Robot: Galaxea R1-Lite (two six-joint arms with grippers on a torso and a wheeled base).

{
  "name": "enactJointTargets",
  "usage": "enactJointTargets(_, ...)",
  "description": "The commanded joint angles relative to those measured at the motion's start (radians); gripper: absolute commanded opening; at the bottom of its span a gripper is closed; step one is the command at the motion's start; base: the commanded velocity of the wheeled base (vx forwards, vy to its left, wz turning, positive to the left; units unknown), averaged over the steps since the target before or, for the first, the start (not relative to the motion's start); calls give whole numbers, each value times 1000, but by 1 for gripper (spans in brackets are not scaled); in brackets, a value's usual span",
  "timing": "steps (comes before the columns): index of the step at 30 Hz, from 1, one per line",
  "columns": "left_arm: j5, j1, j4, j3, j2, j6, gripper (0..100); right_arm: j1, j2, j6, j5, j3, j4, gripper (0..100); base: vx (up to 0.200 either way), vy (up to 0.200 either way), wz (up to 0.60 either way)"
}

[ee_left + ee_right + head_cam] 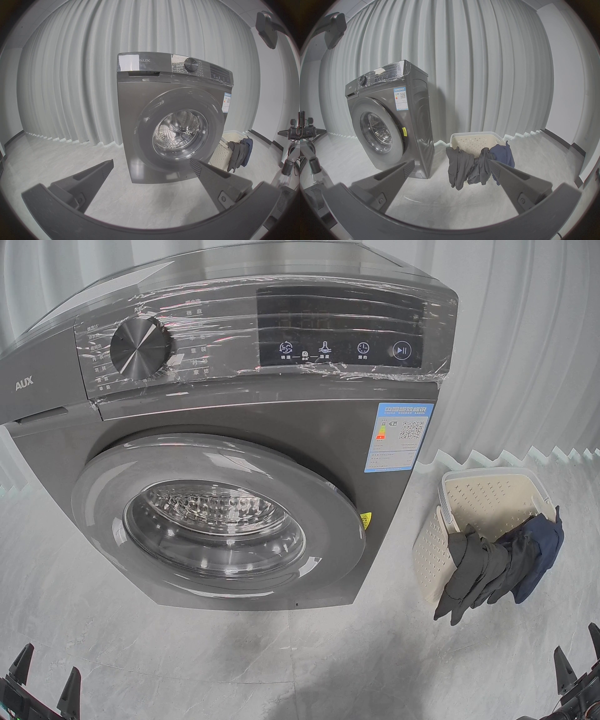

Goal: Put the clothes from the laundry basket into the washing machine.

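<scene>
Found the left end effector (49,668) spread wide and empty, with the washer (250,427) ahead of it and well apart. Found the right end effector (575,643) likewise wide and empty, with the basket (487,490) ahead of it and a little toward the left one, near but not touching. Saw the clothes (494,562), dark grey and navy, draped over the basket's near rim and hanging toward the floor (187,646), closer to the right end effector than the basket's back wall. Noted the door (212,521) shut, straight ahead of the left end effector.

Judged the shut door the main hazard: carrying clothes over first would leave nowhere to put them, or would press cloth against the glass. Judged a second risk at the basket: pinching only a hanging edge could drag the probably light basket along or tip it, or let a tangled second garment slide to the floor. Expected trouble also from a low approach snagging the rim.
</scene>
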Motion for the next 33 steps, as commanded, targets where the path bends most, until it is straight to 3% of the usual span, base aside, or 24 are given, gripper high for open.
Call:
enactJointTargets(1, 3, 1, 0, 16, -15, 0, 100, -1, -16, 0, 1, 16, 0, 100, 0, 200, 0)
enactJointTargets(8, 1, 0, 0, 16, -15, 1, 100, -1, -16, -2, 1, 16, 1, 100, 0, 0, 0)
enactJointTargets(16, 1, 0, 0, 16, -15, 1, 100, -1, -16, 0, 1, 16, 0, 100, 0, 0, 450)
enactJointTargets(25, 3, 1, 2, 16, -15, 3, 100, -1, -16, 0, 1, 16, 0, 100, 0, 200, 0)
enactJointTargets(33, 1, 0, 2, 16, -15, 6, 100, -1, -16, 0, 1, 16, 0, 100, 0, 0, 0)
